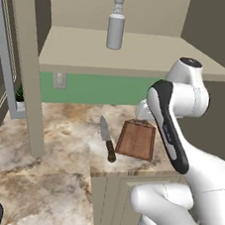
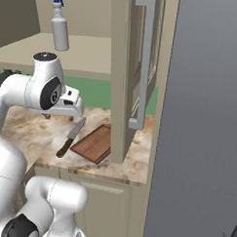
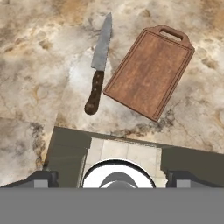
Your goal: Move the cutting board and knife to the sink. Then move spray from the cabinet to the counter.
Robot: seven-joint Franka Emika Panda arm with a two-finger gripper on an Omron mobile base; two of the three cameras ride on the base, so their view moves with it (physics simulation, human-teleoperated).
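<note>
One board (image 3: 150,72) and one knife (image 3: 99,65) are lying flat on the counter (image 1: 56,142), side by side and just apart, not touching. In the left base view the knife (image 1: 107,139) is lying to the left of the board (image 1: 136,140), its blade pointing away toward the green back wall (image 1: 102,89) and its dark handle coming toward the near counter edge. The board's arched handle is sitting at its far short end. In the right base view the same pair is showing near the counter's right end, the knife (image 2: 71,137) left of the board (image 2: 94,143), and the board's right part is passing behind a tall beige post (image 2: 121,76).

One spray (image 1: 116,22) is standing upright on the shelf of the cabinet (image 1: 141,55), above and beyond the knife, well apart from both counter items. In the right base view it (image 2: 59,25) is showing at the upper left.

The gripper (image 3: 112,178) is hovering above the counter, looking down on knife and board, holding nothing. Its two fingertips (image 3: 43,178) are standing far apart at the bottom corners of the hand view, so the fingers are spread wide. One arm (image 1: 175,127) is rising from the right in the left base view, its forearm crossing in front of the board's right edge.

One wall outlet (image 1: 60,80) is sitting on the green wall to the left.
</note>
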